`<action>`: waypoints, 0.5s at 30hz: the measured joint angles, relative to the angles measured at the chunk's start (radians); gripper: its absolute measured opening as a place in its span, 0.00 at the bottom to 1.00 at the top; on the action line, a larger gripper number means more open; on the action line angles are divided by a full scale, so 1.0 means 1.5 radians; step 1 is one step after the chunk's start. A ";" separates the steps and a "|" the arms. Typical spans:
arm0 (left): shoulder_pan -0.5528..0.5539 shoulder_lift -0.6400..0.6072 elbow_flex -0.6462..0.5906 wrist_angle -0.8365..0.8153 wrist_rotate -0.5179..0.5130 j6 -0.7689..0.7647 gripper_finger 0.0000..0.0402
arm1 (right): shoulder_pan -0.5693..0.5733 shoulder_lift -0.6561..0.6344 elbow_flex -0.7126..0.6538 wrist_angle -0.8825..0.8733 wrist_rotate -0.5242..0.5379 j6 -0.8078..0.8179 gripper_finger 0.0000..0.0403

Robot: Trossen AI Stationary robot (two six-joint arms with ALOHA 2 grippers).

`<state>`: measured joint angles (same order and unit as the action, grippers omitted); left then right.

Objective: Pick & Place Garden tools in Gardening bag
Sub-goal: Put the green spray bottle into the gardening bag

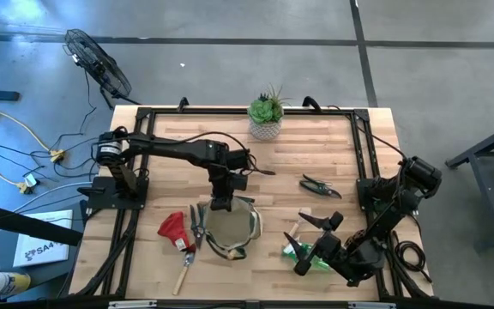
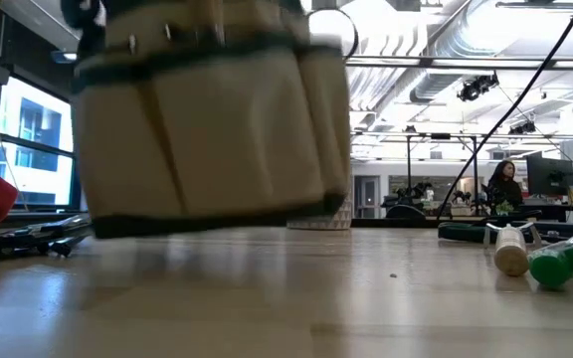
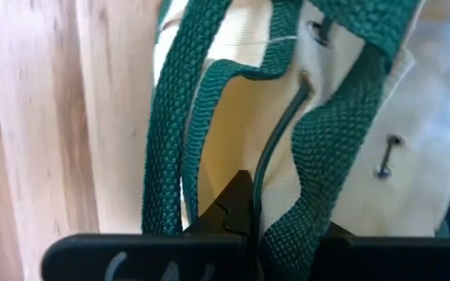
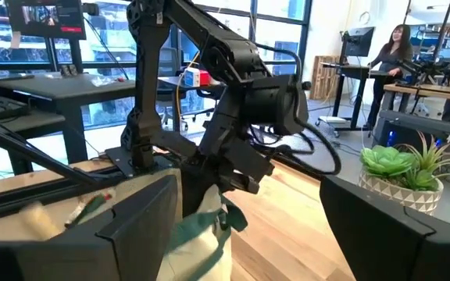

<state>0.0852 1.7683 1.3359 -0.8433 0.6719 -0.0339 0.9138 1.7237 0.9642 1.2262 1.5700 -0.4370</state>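
Between our left gripper's (image 1: 221, 204) pressed-together fingers, a green strap of the gardening bag (image 1: 231, 227) is pinched at the rim; the soft cloth sags and will fold, so the woven strap is the surest hold. Well below our right gripper's (image 1: 316, 243) spread, empty fingers lies the spray bottle (image 1: 303, 251), light, smooth plastic, best taken across its body.

Gardening bag (image 1: 231, 225) mid-table, glove (image 1: 173, 227) and shears (image 1: 197, 227) to its left, spray bottle (image 1: 307, 253) right, plant pot (image 1: 266, 127) behind.
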 joint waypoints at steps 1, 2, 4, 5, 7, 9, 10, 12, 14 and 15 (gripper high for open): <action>0.000 0.000 0.000 -0.002 -0.004 0.000 0.00 | 0.000 0.000 0.000 -0.002 0.000 0.000 0.76; 0.001 -0.002 0.000 0.005 -0.008 0.001 0.00 | 0.002 0.000 0.000 -0.003 0.000 0.000 0.76; 0.000 0.002 0.002 0.009 -0.009 0.002 0.00 | 0.008 0.000 0.000 -0.003 0.000 0.000 0.76; 0.000 0.003 0.001 0.005 -0.007 0.002 0.00 | 0.013 0.000 0.000 -0.006 0.000 0.000 0.76; 0.000 0.004 0.001 0.003 -0.008 0.002 0.00 | 0.033 0.000 0.000 -0.018 0.000 0.000 0.76; 0.000 0.004 0.001 0.007 -0.008 0.002 0.00 | 0.059 0.000 0.000 -0.021 0.000 0.005 0.76; 0.000 0.004 0.001 0.006 -0.008 0.002 0.00 | 0.076 0.000 0.000 -0.021 0.000 0.011 0.75; 0.000 0.004 0.001 0.004 -0.009 0.002 0.00 | 0.109 0.000 0.000 -0.021 0.000 0.022 0.72; 0.000 0.004 0.001 0.004 -0.009 0.004 0.00 | 0.135 0.000 0.000 -0.023 0.000 0.048 0.68; 0.000 0.004 0.001 0.004 -0.009 0.004 0.00 | 0.145 0.000 0.000 -0.028 0.000 0.065 0.65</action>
<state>0.0853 1.7737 1.3369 -0.8374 0.6579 -0.0284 1.1310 1.7237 0.9642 1.1837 1.5697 -0.3399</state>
